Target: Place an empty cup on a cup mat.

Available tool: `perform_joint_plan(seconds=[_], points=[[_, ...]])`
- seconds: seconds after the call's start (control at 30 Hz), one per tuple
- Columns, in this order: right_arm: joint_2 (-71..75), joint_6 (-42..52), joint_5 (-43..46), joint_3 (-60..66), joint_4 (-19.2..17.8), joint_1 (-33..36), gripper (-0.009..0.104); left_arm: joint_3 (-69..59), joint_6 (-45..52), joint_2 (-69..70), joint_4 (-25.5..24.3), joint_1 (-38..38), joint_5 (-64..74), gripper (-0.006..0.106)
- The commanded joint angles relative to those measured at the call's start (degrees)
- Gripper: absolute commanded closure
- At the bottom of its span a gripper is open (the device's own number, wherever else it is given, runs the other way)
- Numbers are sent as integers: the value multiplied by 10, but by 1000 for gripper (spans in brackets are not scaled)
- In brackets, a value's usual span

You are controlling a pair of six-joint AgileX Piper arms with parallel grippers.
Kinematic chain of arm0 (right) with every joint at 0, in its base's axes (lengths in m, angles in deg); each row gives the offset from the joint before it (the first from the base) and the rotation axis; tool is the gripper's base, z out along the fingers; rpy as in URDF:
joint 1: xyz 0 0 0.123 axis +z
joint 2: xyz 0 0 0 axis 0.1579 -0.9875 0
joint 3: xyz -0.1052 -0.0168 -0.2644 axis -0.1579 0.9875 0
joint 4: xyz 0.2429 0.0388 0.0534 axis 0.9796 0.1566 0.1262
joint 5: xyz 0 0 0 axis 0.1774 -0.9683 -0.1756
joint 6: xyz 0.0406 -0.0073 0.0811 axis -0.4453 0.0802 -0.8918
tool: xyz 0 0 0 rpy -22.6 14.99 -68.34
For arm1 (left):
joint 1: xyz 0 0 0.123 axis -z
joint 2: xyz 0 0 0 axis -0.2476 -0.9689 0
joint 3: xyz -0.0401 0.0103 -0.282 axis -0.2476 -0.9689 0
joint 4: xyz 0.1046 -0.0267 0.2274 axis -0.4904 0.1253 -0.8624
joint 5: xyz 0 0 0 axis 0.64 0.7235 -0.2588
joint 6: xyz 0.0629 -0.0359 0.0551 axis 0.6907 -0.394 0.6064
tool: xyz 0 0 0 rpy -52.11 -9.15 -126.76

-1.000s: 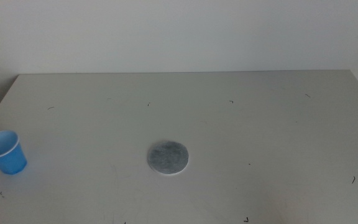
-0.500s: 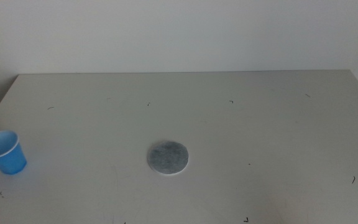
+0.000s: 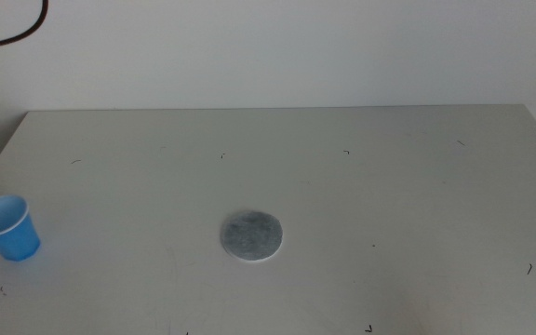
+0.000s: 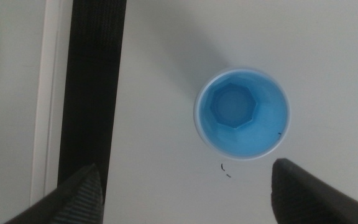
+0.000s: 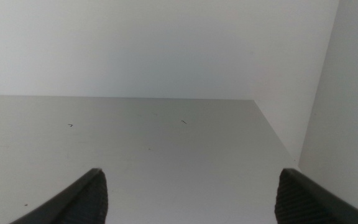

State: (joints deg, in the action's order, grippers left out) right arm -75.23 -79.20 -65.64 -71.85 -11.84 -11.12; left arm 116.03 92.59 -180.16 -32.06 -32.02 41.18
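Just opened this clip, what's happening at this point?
Nothing is held yet. The blue cup stands upright and empty near the table's left edge, apart from the grey cup mat in the middle. The left tool hangs open directly above the cup, looking straight down into it. The right tool waits open off to the side, out of the middle view.

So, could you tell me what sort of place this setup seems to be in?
Probably a lab or test bench, not a home: a bare grey table against a plain white wall, holding only a blue cup and a cup mat, with the left tool directly above the cup.
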Motion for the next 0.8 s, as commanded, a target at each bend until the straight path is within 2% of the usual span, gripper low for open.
perform_joint_plan(seconds=[0.0, 0.03, 0.17, 0.53, 0.63, 0.77], points=[[15, 3, 43, -5, -8, 1, 1, 20, 23, -4, 13, -12, -22, -5], [15, 3, 43, -5, -8, 1, 1, 20, 50, -49, 22, -22, -40, -5], [15, 3, 43, -5, -8, 1, 1, 20, 63, -87, 36, -22, -80, -5], [15, 3, 43, -5, -8, 1, 1, 20, 67, -176, 61, -22, -99, -3], [15, 3, 43, -5, -8, 1, 1, 20, 70, -188, 61, -22, -98, 4], [15, 3, 43, -5, -8, 1, 1, 20, 81, -195, 76, -22, -99, 29]])
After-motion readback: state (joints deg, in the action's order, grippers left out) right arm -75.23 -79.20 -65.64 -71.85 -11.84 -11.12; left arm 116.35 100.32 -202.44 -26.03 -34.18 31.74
